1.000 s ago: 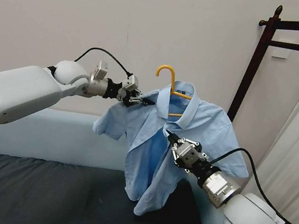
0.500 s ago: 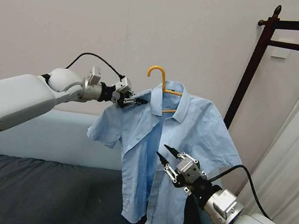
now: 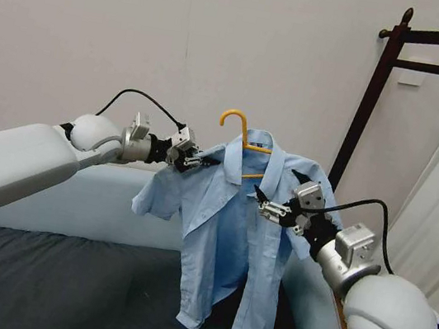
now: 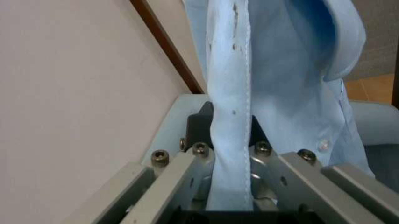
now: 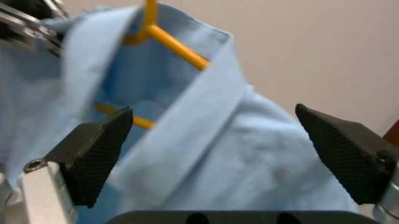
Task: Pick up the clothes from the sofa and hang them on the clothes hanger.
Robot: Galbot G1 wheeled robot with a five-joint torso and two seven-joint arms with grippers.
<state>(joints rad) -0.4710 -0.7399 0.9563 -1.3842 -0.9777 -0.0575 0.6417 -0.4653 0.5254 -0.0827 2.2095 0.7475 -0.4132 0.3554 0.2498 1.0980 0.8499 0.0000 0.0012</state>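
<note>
- Plainly, the left claw is clamped on the blue shirt near its collar — holding it aloft, clear of the sofa.
- Right claw, fingers spread apart, faces the other shoulder, probably to steady the garment.
- A yellow hanger sits inside the collar — the wooden rack stands just beyond, with nothing hung on it yet.

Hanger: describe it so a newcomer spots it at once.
Left of the dark wooden rack post, a light blue shirt hangs above the sofa. The hanger sits inside its collar: the only orange-yellow thing, hook curving above the fabric.
</note>
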